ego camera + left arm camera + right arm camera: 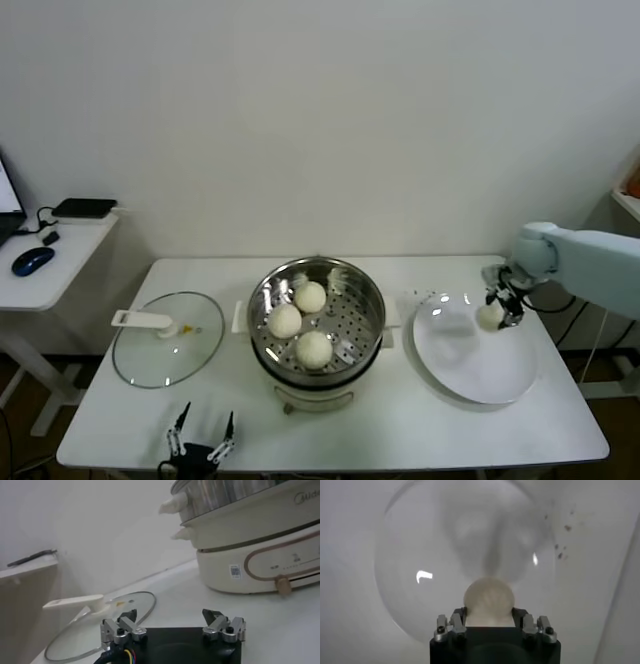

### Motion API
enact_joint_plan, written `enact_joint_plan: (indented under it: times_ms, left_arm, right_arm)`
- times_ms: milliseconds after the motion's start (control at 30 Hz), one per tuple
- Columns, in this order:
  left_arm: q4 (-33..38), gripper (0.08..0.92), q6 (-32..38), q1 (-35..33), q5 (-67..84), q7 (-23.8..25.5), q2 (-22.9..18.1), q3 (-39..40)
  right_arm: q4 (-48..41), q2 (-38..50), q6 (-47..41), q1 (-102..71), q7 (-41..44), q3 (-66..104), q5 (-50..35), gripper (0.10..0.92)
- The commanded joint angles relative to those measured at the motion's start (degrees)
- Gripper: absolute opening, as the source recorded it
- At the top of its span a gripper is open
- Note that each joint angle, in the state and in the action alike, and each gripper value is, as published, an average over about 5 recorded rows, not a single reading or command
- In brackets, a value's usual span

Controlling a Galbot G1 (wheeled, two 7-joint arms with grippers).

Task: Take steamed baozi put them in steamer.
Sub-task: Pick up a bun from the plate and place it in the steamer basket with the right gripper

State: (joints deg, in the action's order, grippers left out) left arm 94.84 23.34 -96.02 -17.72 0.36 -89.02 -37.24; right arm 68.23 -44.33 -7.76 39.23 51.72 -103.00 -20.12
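The steamer (262, 290) stands mid-table with three baozi on its perforated tray: one at the back (310, 296), one at the left (285, 320), one at the front (314, 349). My right gripper (493, 312) is shut on the fourth baozi (489, 316) and holds it over the far right part of the white plate (478, 375). In the right wrist view the baozi (489, 600) sits between the fingers, above the plate (415, 540). My left gripper (201, 436) is open and empty at the table's front edge, left of the steamer (260, 555).
A glass lid with a white handle (165, 340) lies left of the steamer, also seen in the left wrist view (100, 622). A side desk with a mouse (32, 260) stands far left. The wall is behind the table.
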Motion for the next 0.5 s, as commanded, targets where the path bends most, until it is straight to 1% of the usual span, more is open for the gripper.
enact_joint_plan:
  times_ms: [33,133,300,500]
  left_arm:
    - [1.1,0.823,-0.3,-0.4,-0.2,0.1,0.3,0.0]
    - [1.2,0.823,-0.4,-0.5,-0.1,0.1,0.5,-0.2]
    - [1.3,0.823,-0.4,-0.7,-0.3,0.2,0.5,-0.1]
    - [1.4,0.823,-0.4,-0.8,-0.5,0.3,0.5,0.1]
  right_arm:
    - [22.4,-6.3,-6.3,33.5,-0.4,-22.5,-28.6,0.619]
    - [25.2,-8.7,-7.3,37.0,-0.3,-22.2,-34.0,0.619]
    - [27.0,-13.1,-9.3,37.8,-1.4,-17.0,-41.3,0.619]
    - [26.3,-19.2,-12.1,32.8,-5.2,-8.8,-46.3,0.619]
